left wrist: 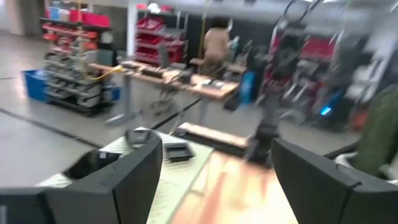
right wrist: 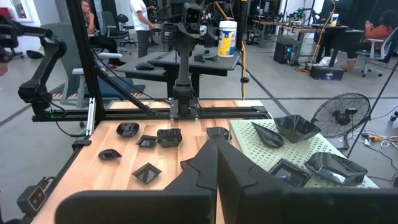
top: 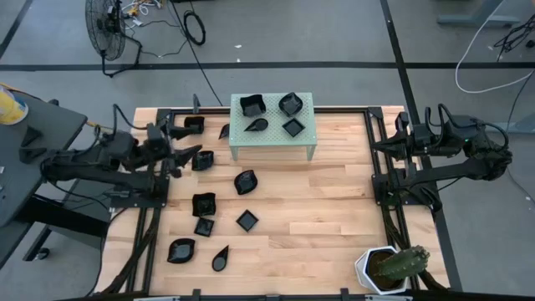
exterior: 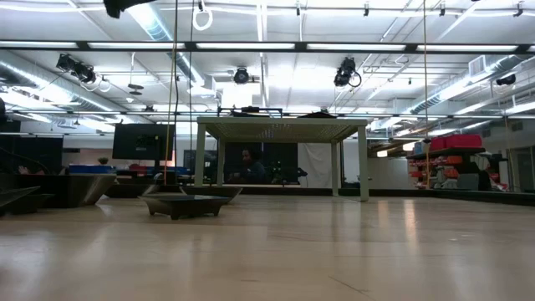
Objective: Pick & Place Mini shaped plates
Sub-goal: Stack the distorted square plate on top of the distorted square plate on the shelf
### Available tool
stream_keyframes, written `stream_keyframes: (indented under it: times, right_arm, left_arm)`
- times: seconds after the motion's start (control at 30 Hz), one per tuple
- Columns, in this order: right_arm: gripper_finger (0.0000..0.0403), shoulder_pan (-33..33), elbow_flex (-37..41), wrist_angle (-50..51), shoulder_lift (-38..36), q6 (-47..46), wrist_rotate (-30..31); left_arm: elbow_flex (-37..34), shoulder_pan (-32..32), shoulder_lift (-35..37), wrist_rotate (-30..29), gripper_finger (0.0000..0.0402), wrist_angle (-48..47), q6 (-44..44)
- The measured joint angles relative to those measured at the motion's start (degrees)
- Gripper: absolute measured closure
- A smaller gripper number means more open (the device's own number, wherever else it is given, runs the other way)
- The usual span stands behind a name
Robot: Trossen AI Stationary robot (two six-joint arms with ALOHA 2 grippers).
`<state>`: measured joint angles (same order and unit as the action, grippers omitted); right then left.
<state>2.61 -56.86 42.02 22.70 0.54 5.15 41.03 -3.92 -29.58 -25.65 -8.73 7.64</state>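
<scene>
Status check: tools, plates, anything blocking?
Left tool open, empty, by table's left edge. Right tool shut, parked. Four plates on green stand, rest on table. Nothing blocking.

Glossy black mini shaped plates (top: 247, 181) lie on a pale blond wooden table top (top: 326, 201) made of long planks in slightly varying tan tones, and four more black plates sit on the pale green metal stand (top: 272, 128), whose top is dotted all over with small perforations. At the near right corner stands a white hexagonal pot (top: 369, 268) holding a green cactus (top: 407, 262). The two robot arms and the frame rails along the left and right sides are black, against a grey floor.
</scene>
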Motion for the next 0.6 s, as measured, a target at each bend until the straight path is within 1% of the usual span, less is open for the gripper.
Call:
stream_keyframes:
  times: [0.07, 0.2, 0.3, 0.47, 0.6]
  right_arm:
    - [0.0399, 0.01, 0.00, 0.00, 0.00, 0.00, 0.00]
    - [0.0399, 0.02, 0.00, 0.01, 0.00, 0.00, 0.00]
    - [0.0399, 0.01, 0.00, 0.01, 0.00, 0.00, -0.01]
    - [0.0399, 0.01, 0.00, 0.00, 0.00, 0.00, 0.00]
    - [0.0399, 0.01, 0.00, 0.00, -0.01, 0.00, -0.01]
  left_arm:
    - [3.26, 0.00, -2.80, -1.72, 0.0093, -3.07, -2.09]
    - [10.34, 0.18, -8.15, -6.33, 0.0095, -11.83, -2.89]
    - [14.95, 1.97, -11.30, -7.57, 0.0098, -18.48, -2.96]
    - [19.18, 6.96, -13.34, -8.06, 0.0098, -23.74, -5.05]
    - [19.83, 12.21, -14.50, -8.02, 0.0098, -24.91, -6.79]
